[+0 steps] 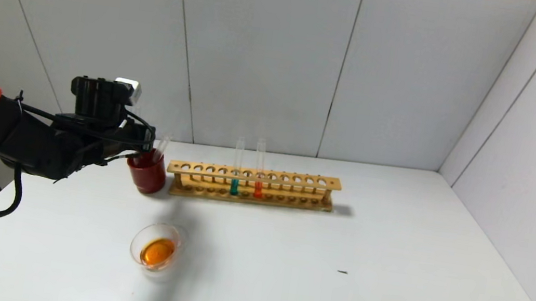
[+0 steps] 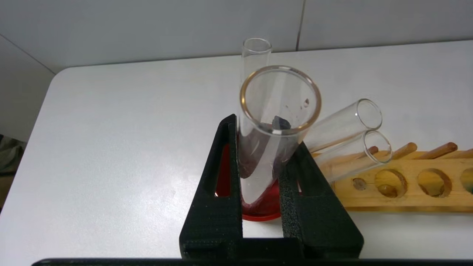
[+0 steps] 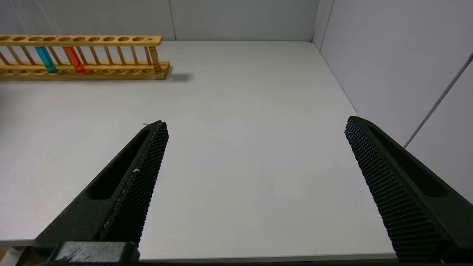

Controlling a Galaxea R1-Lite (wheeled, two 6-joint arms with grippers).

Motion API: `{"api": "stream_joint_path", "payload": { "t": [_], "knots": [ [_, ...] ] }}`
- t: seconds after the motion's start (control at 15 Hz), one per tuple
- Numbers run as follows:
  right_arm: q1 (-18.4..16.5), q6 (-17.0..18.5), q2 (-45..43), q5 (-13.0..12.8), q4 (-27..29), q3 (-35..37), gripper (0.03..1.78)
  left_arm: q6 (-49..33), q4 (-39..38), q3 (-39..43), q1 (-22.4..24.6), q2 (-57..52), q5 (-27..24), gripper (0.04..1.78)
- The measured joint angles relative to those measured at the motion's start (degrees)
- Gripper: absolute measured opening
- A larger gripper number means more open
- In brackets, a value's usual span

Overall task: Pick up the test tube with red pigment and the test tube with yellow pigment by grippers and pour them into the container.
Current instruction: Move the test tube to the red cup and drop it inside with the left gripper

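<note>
My left gripper [image 1: 144, 154] [image 2: 264, 140] is shut on an empty clear test tube [image 2: 275, 111] that stands tilted in the dark red cup [image 1: 147, 178] [image 2: 258, 214]. I cannot tell which pigment it held. Three more empty tubes [image 2: 366, 114] lean in that cup. No tube with yellow liquid is in view. The clear glass container [image 1: 135, 242] sits on the table in front of the cup and holds orange liquid [image 1: 158, 251]. My right gripper [image 3: 255, 122] is open and empty above bare table, out of the head view.
A wooden rack [image 1: 254, 175] [image 3: 85, 38] stands to the right of the cup. It holds a teal-liquid tube [image 1: 234, 186] and an orange-red-liquid tube [image 1: 258, 189]. White walls close the back and right sides. A small dark speck [image 1: 342, 272] lies on the table.
</note>
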Motion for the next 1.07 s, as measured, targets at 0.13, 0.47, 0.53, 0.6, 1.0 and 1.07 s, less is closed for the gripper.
{"api": "stream_joint_path", "payload": {
  "t": [0.13,0.47,0.53,0.6,1.0,1.07],
  "knots": [
    [0.0,0.0,0.0,0.0,0.0,0.0,1.75,-0.4,-2.9,0.6,0.3,0.6,0.0,0.33],
    [0.0,0.0,0.0,0.0,0.0,0.0,1.75,-0.5,-6.0,0.7,0.4,3.9,-0.2,0.33],
    [0.0,0.0,0.0,0.0,0.0,0.0,1.75,-0.5,-6.0,0.7,0.4,4.2,-0.2,0.33],
    [0.0,0.0,0.0,0.0,0.0,0.0,1.75,-0.5,-6.0,0.7,0.3,4.5,-0.2,0.33],
    [0.0,0.0,0.0,0.0,0.0,0.0,1.75,-0.5,-6.1,0.8,0.4,5.3,-0.2,0.36],
    [0.0,0.0,0.0,0.0,0.0,0.0,1.75,-0.5,-6.2,0.7,0.4,5.3,-0.2,0.40]
  ]
}}
